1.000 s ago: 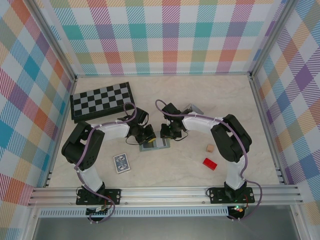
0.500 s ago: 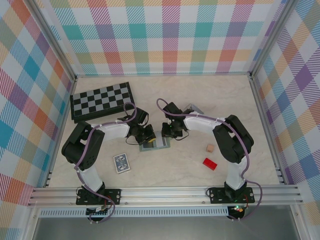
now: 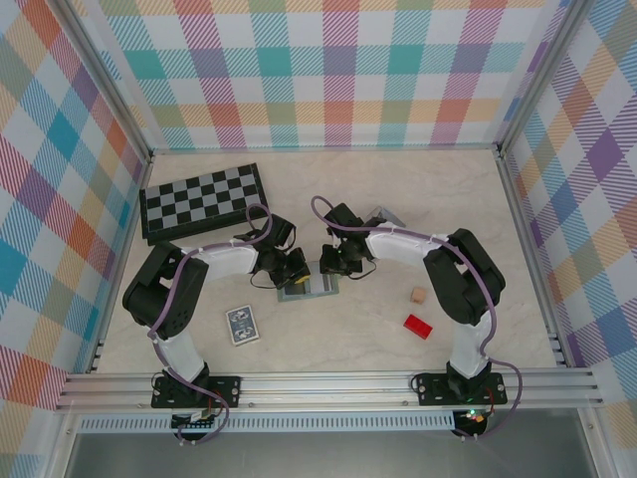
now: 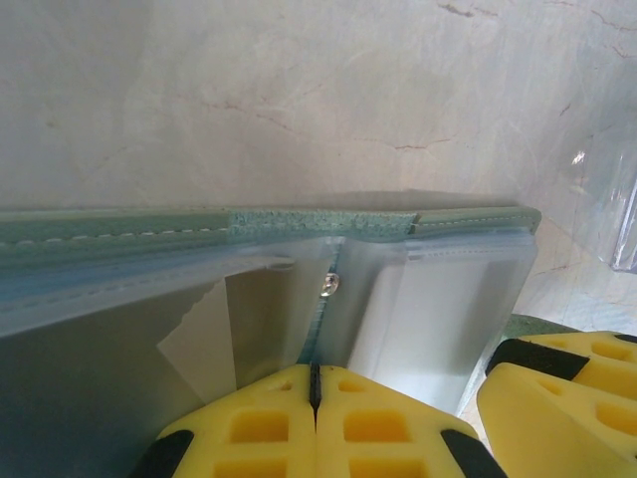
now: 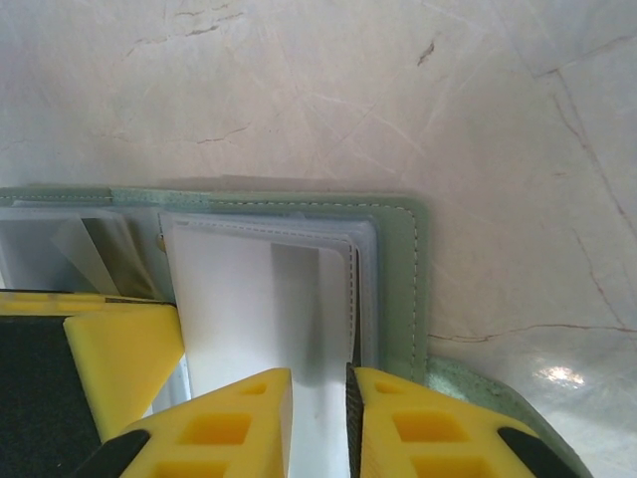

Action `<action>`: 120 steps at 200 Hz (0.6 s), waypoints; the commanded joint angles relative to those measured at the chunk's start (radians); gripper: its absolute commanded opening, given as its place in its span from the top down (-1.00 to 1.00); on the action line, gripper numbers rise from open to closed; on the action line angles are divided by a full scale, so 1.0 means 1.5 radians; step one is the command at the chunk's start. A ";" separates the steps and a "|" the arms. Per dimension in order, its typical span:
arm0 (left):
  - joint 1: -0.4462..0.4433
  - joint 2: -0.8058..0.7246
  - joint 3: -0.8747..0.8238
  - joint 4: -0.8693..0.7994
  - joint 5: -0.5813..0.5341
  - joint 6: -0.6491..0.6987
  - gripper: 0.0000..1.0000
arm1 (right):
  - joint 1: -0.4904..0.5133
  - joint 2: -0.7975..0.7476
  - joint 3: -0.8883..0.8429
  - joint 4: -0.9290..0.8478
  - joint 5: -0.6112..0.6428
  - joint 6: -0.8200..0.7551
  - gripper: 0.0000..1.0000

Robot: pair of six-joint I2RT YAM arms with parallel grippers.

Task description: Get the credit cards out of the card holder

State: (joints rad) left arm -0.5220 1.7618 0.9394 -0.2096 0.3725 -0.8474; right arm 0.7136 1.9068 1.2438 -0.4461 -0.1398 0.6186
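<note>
Top view: small soft grey-green bifold card holder (image 3: pixel 311 288) lies open and flat on the pale marbled table (image 3: pixel 448 199), centre of frame, between the two claws. Left gripper (image 3: pixel 292 271) is at its left panel, right gripper (image 3: pixel 332 267) at its upper right.

Left wrist view: left gripper (image 4: pixel 314 386) has its yellow foam pads pressed together with no gap, tips against the holder's clear plastic sleeve (image 4: pixel 438 299). Cannot tell whether a layer is caught between them. The holder's stitched green edge (image 4: pixel 299 221) runs across mid-frame. The right claw's yellow pads (image 4: pixel 567 383) are at lower right, just beside.

Right wrist view: right gripper (image 5: pixel 318 403) has its pads a narrow slit apart, over the right panel. Thin flat rectangular plastic credit cards (image 5: pixel 249 299) sit in the sleeves, a pale face under the claw and a darker one towards the left of the frame. The pale face runs on under the slit. Cannot tell whether the claw pinches it or only rests on it. The holder's green corner (image 5: pixel 416 269) is at right of centre.

Elsewhere in the top view:
- black-and-grey folding chessboard (image 3: pixel 204 202), upper left
- blue-and-white patterned playing-card pack (image 3: pixel 242 325), lower left of the holder
- clear plastic tray (image 3: pixel 384 215), above right
- small tan cube (image 3: pixel 418 295) and small red block (image 3: pixel 417 326), at right, well apart from the holder
</note>
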 commanded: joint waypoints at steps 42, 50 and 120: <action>-0.001 -0.006 0.009 -0.067 -0.033 0.010 0.91 | 0.001 0.028 0.024 -0.002 -0.057 -0.013 0.56; -0.001 -0.004 0.009 -0.068 -0.033 0.011 0.91 | 0.001 0.029 0.025 -0.001 -0.066 -0.014 0.56; -0.001 -0.041 0.013 -0.109 -0.072 0.021 0.89 | -0.002 0.007 0.012 0.045 -0.121 -0.006 0.57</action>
State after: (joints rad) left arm -0.5220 1.7535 0.9482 -0.2516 0.3428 -0.8413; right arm 0.7136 1.9327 1.2522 -0.4042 -0.2775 0.6132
